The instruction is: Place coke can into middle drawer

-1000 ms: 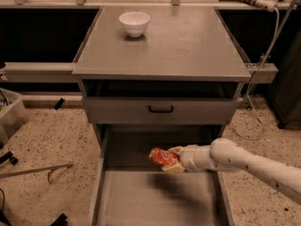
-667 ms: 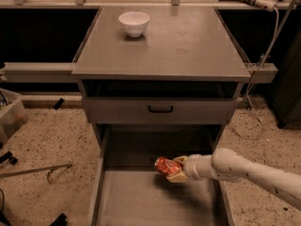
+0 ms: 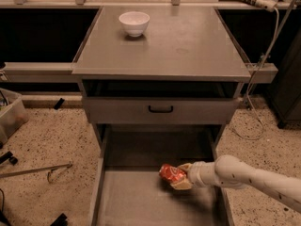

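The can (image 3: pixel 170 173) is pinched by the tool (image 3: pixel 181 177), with one tan finger seen above its right end and the other below it. The can is tilted, its red side turned up and to the left. It is held inside the open drawer (image 3: pixel 136 201), which is pulled out below the desk's (image 3: pixel 178 46) front edge, and it sits over the right half of the grey floor, nearer the drawer's right wall than its left. Whether the can touches the floor cannot be told. The white arm (image 3: pixel 244 175) is seen reaching in from the right, across the drawer's right wall. Above the drawer, a drawer front (image 3: pixel 117 111) with a black handle (image 3: pixel 161 109) is seen closed. A white bowl (image 3: pixel 134 23) is set near the desk's back left corner.
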Controlling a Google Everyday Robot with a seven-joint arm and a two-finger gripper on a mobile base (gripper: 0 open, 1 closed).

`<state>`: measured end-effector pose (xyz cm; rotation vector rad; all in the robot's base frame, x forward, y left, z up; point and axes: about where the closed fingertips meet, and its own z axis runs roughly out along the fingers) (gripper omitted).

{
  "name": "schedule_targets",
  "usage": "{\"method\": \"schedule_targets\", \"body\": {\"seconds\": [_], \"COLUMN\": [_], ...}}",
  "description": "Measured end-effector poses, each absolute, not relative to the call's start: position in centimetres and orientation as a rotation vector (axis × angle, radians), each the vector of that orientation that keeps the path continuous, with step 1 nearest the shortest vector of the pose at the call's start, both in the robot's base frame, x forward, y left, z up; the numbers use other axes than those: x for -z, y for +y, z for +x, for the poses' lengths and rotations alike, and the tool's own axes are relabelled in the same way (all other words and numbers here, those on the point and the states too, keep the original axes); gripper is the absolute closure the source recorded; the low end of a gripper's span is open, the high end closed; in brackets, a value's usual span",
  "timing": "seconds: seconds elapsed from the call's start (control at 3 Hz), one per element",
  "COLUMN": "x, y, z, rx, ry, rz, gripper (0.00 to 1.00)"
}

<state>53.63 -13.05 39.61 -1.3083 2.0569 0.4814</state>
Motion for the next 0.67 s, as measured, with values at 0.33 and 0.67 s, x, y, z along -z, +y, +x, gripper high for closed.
{"method": "schedule_targets", "body": {"seconds": [0.33, 0.67], "x": [-37.31, -36.44], "y": [-11.44, -10.59], "z": [54.23, 54.45], "rx": [-0.497, -0.510], "ry": [2.073, 2.098], "rz": [-1.341, -1.357], "gripper": [1.00, 1.00]}}
